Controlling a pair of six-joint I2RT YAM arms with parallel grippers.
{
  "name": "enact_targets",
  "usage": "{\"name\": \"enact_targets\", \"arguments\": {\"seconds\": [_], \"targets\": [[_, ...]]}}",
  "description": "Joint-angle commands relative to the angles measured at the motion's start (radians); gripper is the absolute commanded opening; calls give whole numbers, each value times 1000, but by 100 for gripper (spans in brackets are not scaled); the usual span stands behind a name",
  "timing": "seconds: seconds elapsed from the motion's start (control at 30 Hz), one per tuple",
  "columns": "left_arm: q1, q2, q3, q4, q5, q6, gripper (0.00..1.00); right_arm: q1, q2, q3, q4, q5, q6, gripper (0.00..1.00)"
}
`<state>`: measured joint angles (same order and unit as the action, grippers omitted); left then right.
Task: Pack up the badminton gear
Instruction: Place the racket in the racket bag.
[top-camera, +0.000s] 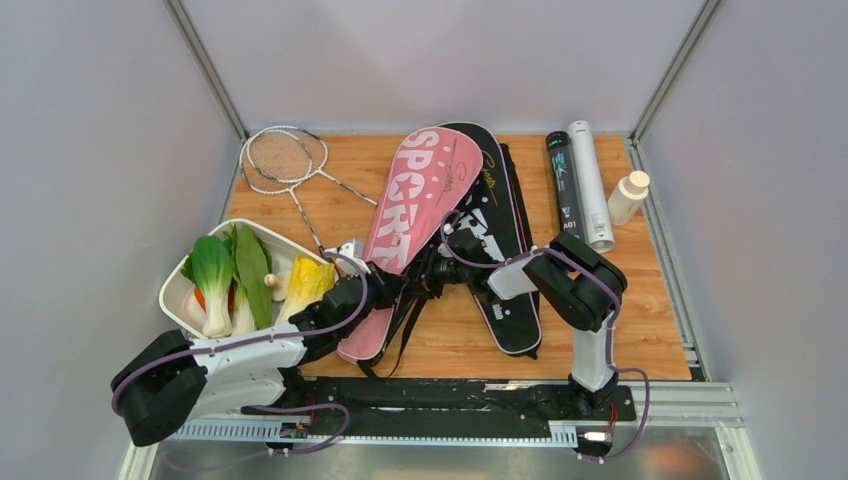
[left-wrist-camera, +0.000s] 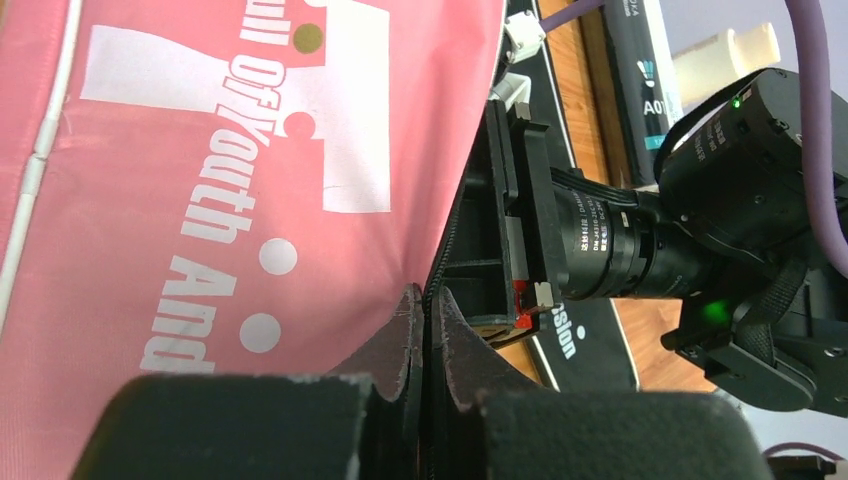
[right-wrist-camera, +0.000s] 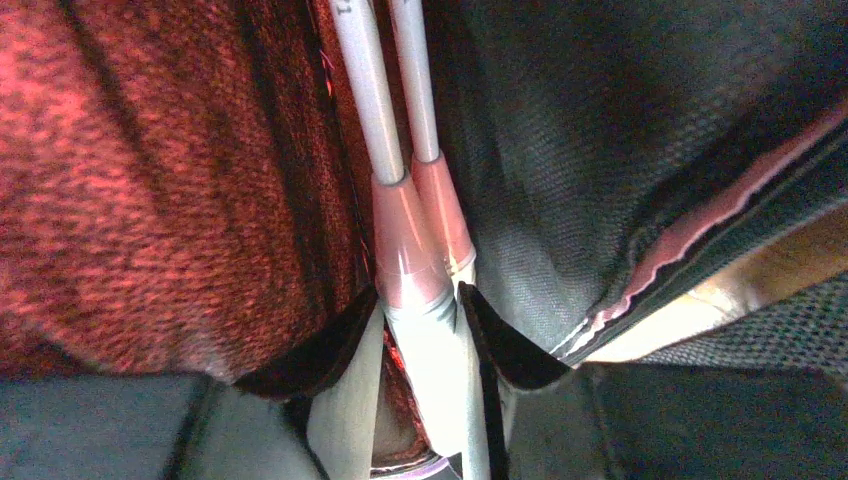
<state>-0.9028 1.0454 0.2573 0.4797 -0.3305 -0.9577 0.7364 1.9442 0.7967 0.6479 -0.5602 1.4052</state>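
Wooden table (top-camera: 620, 330), white walls. The left gripper (left-wrist-camera: 428, 305) is fully closed, pinching the open edge of the pink SPORT bag (left-wrist-camera: 250, 200), and the right gripper (right-wrist-camera: 420, 320) sits just beside it with its nose in the bag mouth. The right jaws are partly open but snug on the handles of two pink rackets (right-wrist-camera: 405, 250), whose shafts run straight ahead of the fingers and deeper into the bag. The next move is likely a push along that axis, then a release; the silver rackets (top-camera: 285, 160) lie overlapping beyond the left gripper, so the left arm is nearer to them.
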Motion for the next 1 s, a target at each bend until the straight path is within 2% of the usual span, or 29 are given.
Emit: {"name": "enact_targets", "arguments": {"seconds": [0.0,0.07,0.13,0.3,0.37,0.57,0.73,0.8,0.87,0.97], "targets": [[-79,-29,24,-179,114,-54,9,-7,-39,142,-18,230,35,34],[-79,-44,21,-205,75,-49,18,8,-70,194,-180,276,-55,38],[-79,-55,20,-219,56,-40,28,23,-110,197,-259,323,-103,45],[-79,-87,30,-262,39,-33,32,47,-209,89,-271,385,-105,63],[-79,-95,33,-277,37,-38,31,60,-242,49,-254,397,-116,64],[-79,-116,100,-441,11,-7,29,82,-325,-12,-264,338,-211,57],[-80,-138,206,-582,19,36,33,85,-395,-52,-342,274,-353,62],[-78,-128,265,-677,-11,61,38,89,-424,-86,-325,252,-370,63],[-78,-102,335,-840,-50,70,40,105,-446,-107,-320,223,-382,66],[-76,-69,427,-967,-93,79,44,183,-482,-134,-328,265,-372,69]]}}
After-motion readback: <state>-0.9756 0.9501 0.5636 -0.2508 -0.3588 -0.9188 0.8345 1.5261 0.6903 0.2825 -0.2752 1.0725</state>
